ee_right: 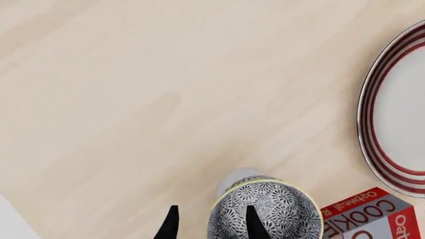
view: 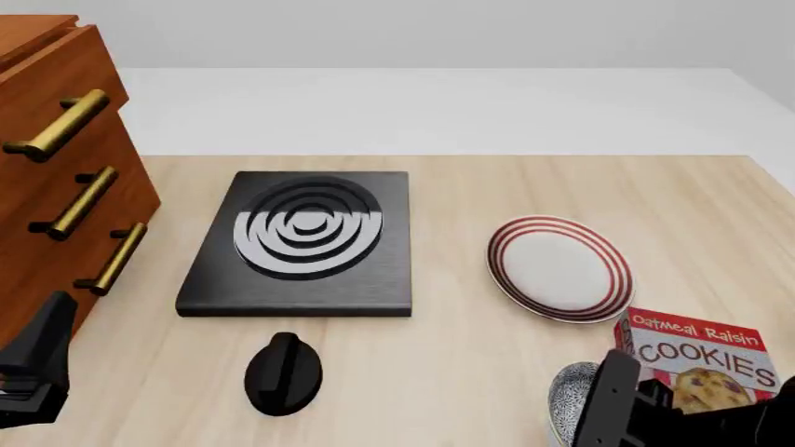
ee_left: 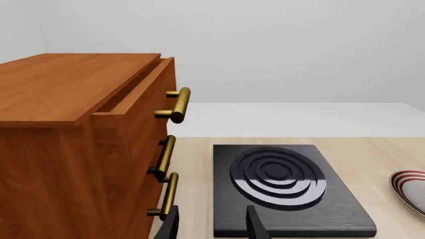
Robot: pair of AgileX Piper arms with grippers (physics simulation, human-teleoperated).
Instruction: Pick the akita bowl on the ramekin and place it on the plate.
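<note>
Bare wood point(view: 460, 372) between bowl point(view: 574, 400), plate point(view: 559, 268)

The black left gripper point(view: 32, 372) is hanging low at the front view's near left edge, fingers parted. The black right gripper point(ee_right: 211, 224) is pointing downward at the near right, fingers apart.

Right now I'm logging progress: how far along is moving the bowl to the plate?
Early. The akita bowl still sits on the ramekin, beside the cookie box. The right gripper straddles the bowl's rim, one finger inside, not visibly closed. Gripping, lifting and carrying to the empty plate remain. The left gripper is idle.
</note>
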